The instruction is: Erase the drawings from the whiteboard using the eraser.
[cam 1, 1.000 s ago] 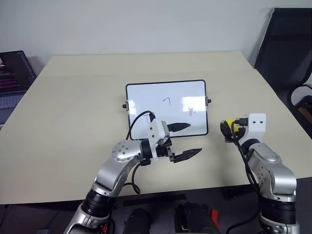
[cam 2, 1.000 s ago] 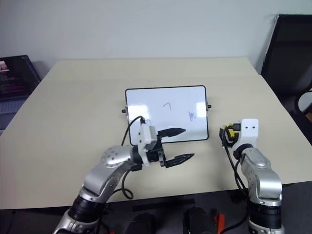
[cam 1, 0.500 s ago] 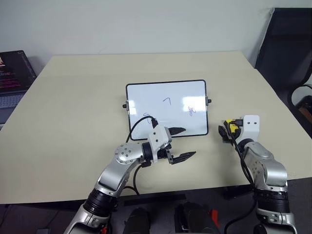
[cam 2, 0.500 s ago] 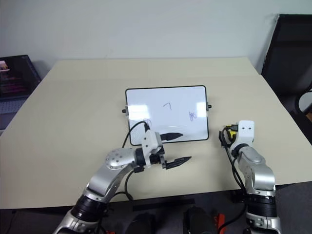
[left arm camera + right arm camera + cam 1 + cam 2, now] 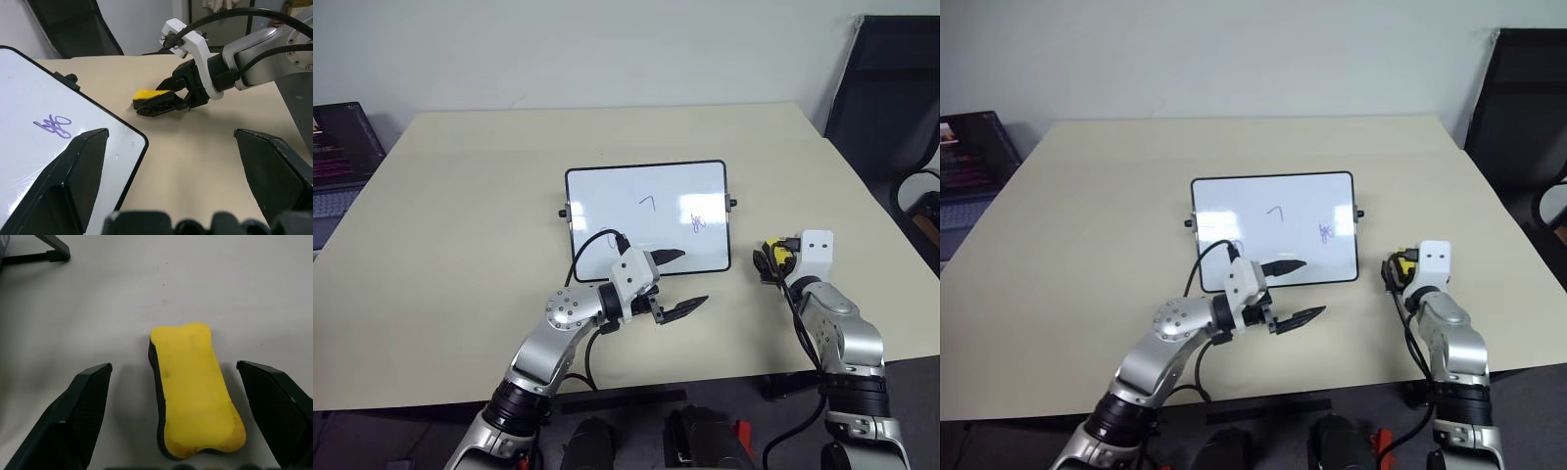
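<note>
Two grippers spread apart over the beige bench [image 5: 460, 196]: right gripper [image 5: 173, 396] straddles the eraser [image 5: 193, 387]; left gripper [image 5: 677, 283] overhangs the whiteboard [image 5: 646, 211].

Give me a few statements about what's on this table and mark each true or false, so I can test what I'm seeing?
1. The eraser lies flat on the table between the right gripper's open fingers. True.
2. The whiteboard has been wiped clean. False: the drawings remain on it.
3. The left gripper is clamped on the eraser. False: it is open and holds nothing.
4. The purplish squiggle sits near the board edge facing the eraser. True.
</note>
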Motion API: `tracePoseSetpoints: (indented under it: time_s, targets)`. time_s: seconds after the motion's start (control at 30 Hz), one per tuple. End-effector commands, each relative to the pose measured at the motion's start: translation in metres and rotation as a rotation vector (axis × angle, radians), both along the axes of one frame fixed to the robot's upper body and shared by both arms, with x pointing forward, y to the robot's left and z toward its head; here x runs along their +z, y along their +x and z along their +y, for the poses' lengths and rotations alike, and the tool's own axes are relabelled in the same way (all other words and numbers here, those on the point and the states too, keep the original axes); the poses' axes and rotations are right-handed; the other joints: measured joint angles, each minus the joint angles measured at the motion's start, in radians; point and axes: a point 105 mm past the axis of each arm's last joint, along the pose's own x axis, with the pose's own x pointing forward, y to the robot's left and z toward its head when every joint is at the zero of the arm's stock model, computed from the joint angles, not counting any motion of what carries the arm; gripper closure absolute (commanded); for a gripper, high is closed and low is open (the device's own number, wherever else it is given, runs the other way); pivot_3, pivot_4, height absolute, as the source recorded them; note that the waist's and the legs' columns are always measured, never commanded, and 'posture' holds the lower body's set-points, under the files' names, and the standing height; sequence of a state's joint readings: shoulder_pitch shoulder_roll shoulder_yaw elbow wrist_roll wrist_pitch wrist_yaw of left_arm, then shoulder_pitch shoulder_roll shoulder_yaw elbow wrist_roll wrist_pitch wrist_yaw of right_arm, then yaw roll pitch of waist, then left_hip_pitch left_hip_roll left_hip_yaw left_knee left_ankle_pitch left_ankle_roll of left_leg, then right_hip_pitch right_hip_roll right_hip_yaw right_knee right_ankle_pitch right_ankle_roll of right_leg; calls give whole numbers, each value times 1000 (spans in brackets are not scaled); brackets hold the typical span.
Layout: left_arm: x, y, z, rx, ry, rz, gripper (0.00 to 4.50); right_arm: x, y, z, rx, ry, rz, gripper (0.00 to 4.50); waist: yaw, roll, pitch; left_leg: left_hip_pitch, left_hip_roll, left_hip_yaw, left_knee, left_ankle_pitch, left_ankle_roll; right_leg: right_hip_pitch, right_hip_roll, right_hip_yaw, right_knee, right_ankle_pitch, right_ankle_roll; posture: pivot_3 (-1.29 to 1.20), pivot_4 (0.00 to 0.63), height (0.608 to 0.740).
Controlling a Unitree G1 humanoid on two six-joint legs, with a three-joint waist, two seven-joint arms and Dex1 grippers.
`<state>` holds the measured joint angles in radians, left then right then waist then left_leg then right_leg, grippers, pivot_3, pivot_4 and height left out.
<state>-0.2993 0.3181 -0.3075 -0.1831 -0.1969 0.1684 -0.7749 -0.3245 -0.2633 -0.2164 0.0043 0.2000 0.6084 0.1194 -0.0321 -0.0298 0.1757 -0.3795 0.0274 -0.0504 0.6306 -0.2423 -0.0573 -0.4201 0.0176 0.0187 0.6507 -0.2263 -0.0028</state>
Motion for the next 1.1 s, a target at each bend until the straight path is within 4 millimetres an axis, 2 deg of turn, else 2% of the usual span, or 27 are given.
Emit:
tracePoseSetpoints:
  time_s: [0.03, 0.1, 0.2, 0.43, 0.5, 0.93, 1.1]
  targets:
    - [13, -2, -1, -3, -23, -54, 0, 22, 4, -7, -29, -6, -85, 28, 0, 0, 0, 0, 0, 0, 0, 0, 0, 0, 0, 0, 0, 0, 0, 0, 150, 740]
    - [14, -2, -1, -3, -23, -57, 0, 20, 5, -8, -35, 0, -84, 28, 0, 0, 0, 0, 0, 0, 0, 0, 0, 0, 0, 0, 0, 0, 0, 0, 150, 740]
    - [14, -1, -1, -2, -23, -60, 0, 17, 4, -10, -47, 9, -79, 612, 1, 0, 0, 0, 0, 0, 0, 0, 0, 0, 0, 0, 0, 0, 0, 0, 150, 740]
    - [16, 0, -1, 1, -21, -73, 0, 15, 3, -12, -59, 21, -78, 3110, 0, 0, 0, 0, 0, 0, 0, 0, 0, 0, 0, 0, 0, 0, 0, 0, 150, 740]
    - [17, 1, -1, 2, -20, -75, 0, 15, 4, -12, -61, 24, -77, 3579, 0, 0, 0, 0, 0, 0, 0, 0, 0, 0, 0, 0, 0, 0, 0, 0, 150, 740]
    - [18, 5, 1, 17, -15, -86, 0, 17, 7, -9, -54, 17, -79, 3643, 0, 0, 0, 0, 0, 0, 0, 0, 0, 0, 0, 0, 0, 0, 0, 0, 150, 740]
    - [18, 6, 1, 18, -15, -89, 0, 17, 8, -10, -63, 6, -79, 2015, 0, 0, 0, 0, 0, 0, 0, 0, 0, 0, 0, 0, 0, 0, 0, 0, 150, 740]
